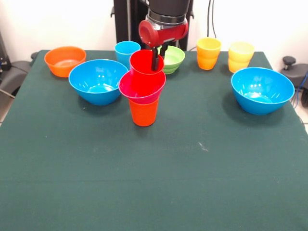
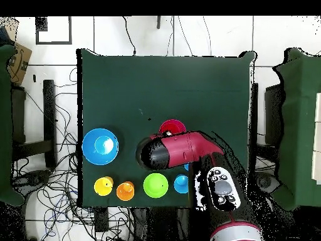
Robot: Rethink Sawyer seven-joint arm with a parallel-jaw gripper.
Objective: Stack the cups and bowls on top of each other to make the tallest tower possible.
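The tower (image 1: 143, 91) stands near the middle of the green-covered desk (image 1: 154, 183): an orange tapered plastic cup (image 1: 143, 113) at the base, a pink-red glossy plastic bowl (image 1: 139, 89) seated in its mouth, and a red glossy plastic cup (image 1: 144, 65) sitting in that bowl. My gripper (image 1: 155, 61) has its dark fingers pinched narrow on the red cup's rim at the side toward my arm.

The risk, as I judge it, lies in the narrow base. The bowl is wider than the cup under it, so any sideways drag as I let go could tip the bowl and take the red cup with it. A finger catching the rim on the way up would do the same.

Largest first among the rest, two big bright blue plastic bowls (image 1: 98, 81) (image 1: 262, 90) flank the stack, one right beside it, the other well apart.

The front view shows all three tiers and my grip. From overhead my arm covers most of the stack, leaving only a slice of pink-red rim, and hides the nearer blue bowl too.
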